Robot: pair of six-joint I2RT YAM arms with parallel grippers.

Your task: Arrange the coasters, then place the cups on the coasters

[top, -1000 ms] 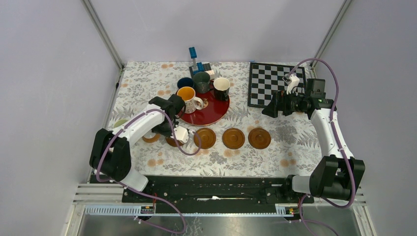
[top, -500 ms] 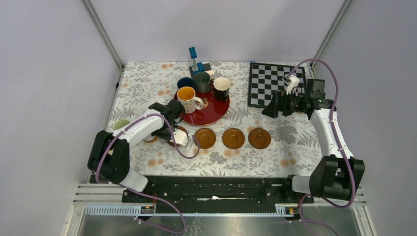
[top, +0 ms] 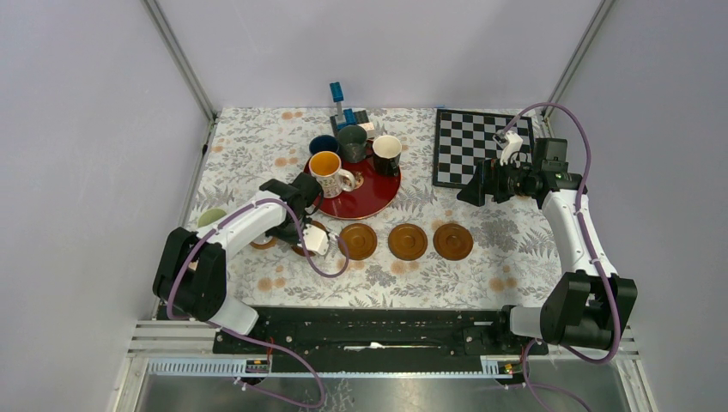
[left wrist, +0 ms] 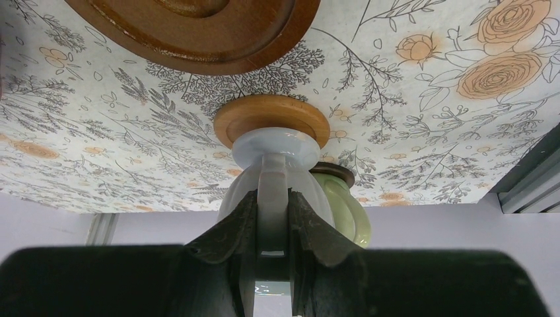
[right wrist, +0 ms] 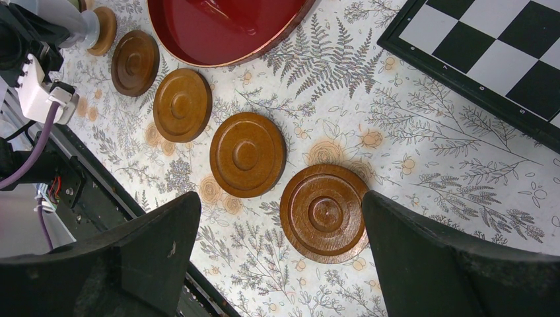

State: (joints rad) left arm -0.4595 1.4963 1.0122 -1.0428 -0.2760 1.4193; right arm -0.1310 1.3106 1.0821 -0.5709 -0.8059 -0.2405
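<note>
Left hand (left wrist: 273, 198) lowered slightly, pinching blue cup (left wrist: 274, 148) handle; right hand (right wrist: 279, 205) spread, empty; tray (top: 373, 193) holds cups (top: 327, 165).

Desk (top: 249, 146) under a pale floral cloth, grey leaves and orange roses. Round glossy red tray (top: 375, 192) mid-desk, toward the back. Black-and-white chessboard (top: 468, 148) flat at the back right, apart from the tray. Small blue upright object (top: 336, 92) on a dark base, just behind the tray.
</note>
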